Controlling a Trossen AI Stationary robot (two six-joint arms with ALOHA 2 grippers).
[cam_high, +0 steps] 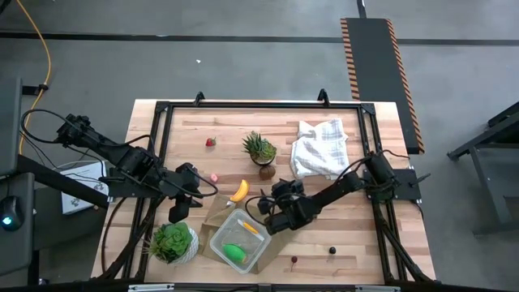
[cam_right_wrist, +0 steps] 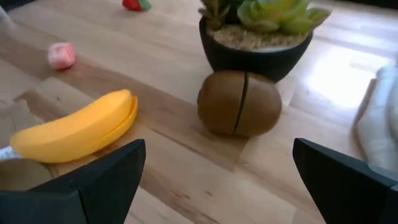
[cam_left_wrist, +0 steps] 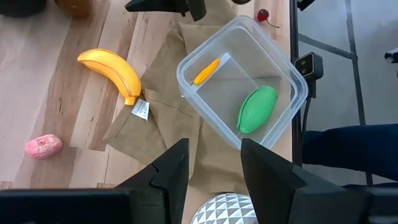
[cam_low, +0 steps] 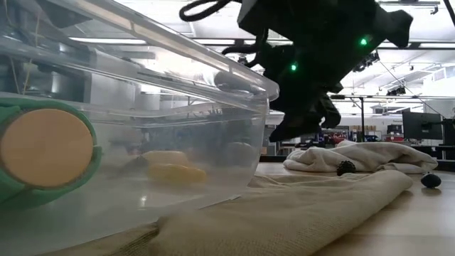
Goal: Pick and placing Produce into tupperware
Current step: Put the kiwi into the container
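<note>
The clear tupperware [cam_high: 241, 241] stands on a flat brown cloth near the front edge. Inside it lie a green oval [cam_left_wrist: 256, 109] and a yellow-orange piece [cam_left_wrist: 206, 71]. A yellow banana [cam_high: 238, 191] lies partly on the cloth's far end. A brown kiwi [cam_right_wrist: 239, 102] rests on the wood just in front of the spiky plant's black pot [cam_right_wrist: 255, 53]. My right gripper [cam_right_wrist: 224, 186] is open by the box's far right corner [cam_high: 266, 209], its fingers pointing toward the kiwi and banana. My left gripper [cam_left_wrist: 214, 168] hangs open left of the cloth [cam_high: 177, 212].
A strawberry [cam_high: 211, 142] and a pink piece [cam_high: 214, 178] lie at the far left. A white cloth [cam_high: 320, 146] lies at the far right. A leafy plant in a white pot [cam_high: 173, 242] stands at the front left. Two small dark items [cam_high: 294, 260] [cam_high: 332, 251] lie right of the box.
</note>
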